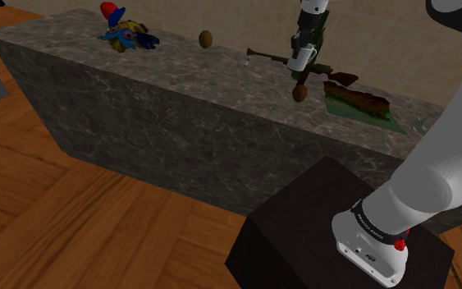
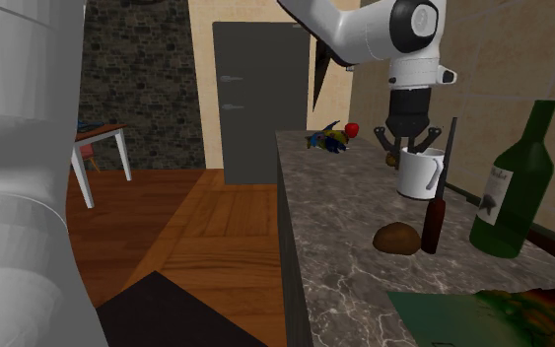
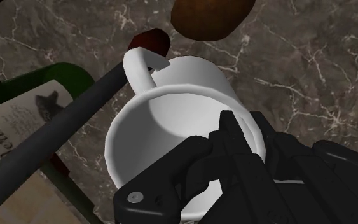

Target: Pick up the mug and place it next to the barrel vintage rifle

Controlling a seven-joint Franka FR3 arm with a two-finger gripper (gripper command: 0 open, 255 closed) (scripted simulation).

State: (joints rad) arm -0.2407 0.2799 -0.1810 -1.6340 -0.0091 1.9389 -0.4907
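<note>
My black gripper (image 3: 231, 137) is shut on the white mug (image 3: 171, 121), one finger inside the rim and one outside. The handle points away from the fingers, toward the dark shaft of a red-handled tool. In the second exterior view the gripper (image 2: 410, 153) comes straight down onto the mug (image 2: 418, 173), which is low over the marble counter (image 2: 334, 227), right beside the long rifle (image 2: 441, 187). I cannot tell whether the mug touches the counter. The shoulder view has the mug (image 1: 303, 57) by the middle of the rifle (image 1: 336, 75).
A green wine bottle (image 2: 512, 182) stands just in front of the rifle. A brown rounded lump (image 2: 396, 238) lies near the tool's red handle, another (image 1: 206, 38) farther along. A colourful toy (image 1: 126, 34) sits at the counter's far end, a green mat (image 1: 360, 103) at the near end.
</note>
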